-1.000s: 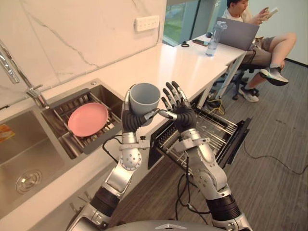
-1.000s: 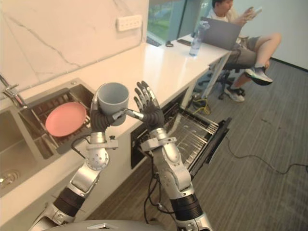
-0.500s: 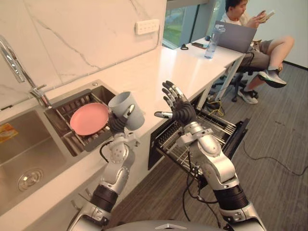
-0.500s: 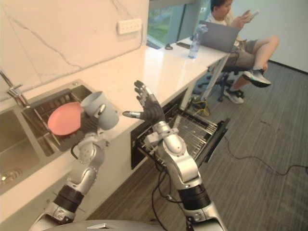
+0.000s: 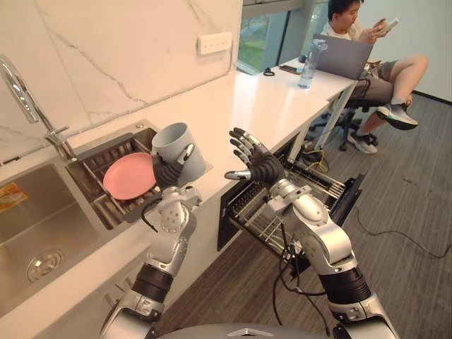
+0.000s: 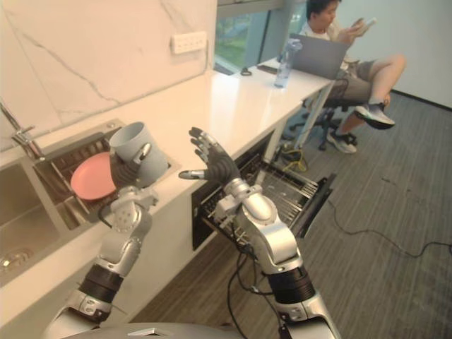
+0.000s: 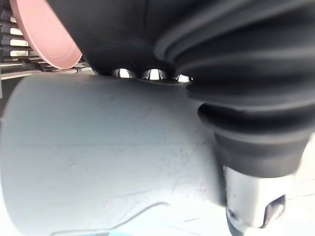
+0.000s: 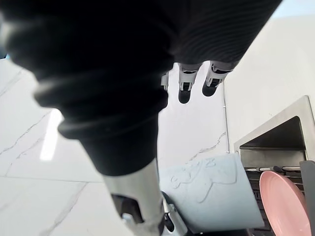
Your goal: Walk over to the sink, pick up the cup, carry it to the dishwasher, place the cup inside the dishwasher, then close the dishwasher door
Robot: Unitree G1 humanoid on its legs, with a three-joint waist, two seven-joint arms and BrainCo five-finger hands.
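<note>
Left eye view: the cup (image 5: 174, 143) is gripped, seemingly tilted, by the left hand (image 5: 168, 172); the right hand (image 5: 262, 167) is held spread.

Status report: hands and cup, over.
Left hand shut on grey cup, held up beside sink. Right hand open, empty. Dishwasher open, rack out.

Grey cup (image 5: 174, 144) held up by the left hand (image 5: 169, 172), fingers curled round it, above the white counter (image 5: 240, 99) edge. Right hand (image 5: 258, 167) near it, fingers spread wide, touching nothing. Pink plate (image 5: 129, 175) in the sink rack (image 5: 106, 206) behind. Dishwasher (image 5: 332, 194) open below, wire shelf pulled out. Person (image 5: 360, 39) sitting far off by a laptop (image 5: 344, 56).
</note>
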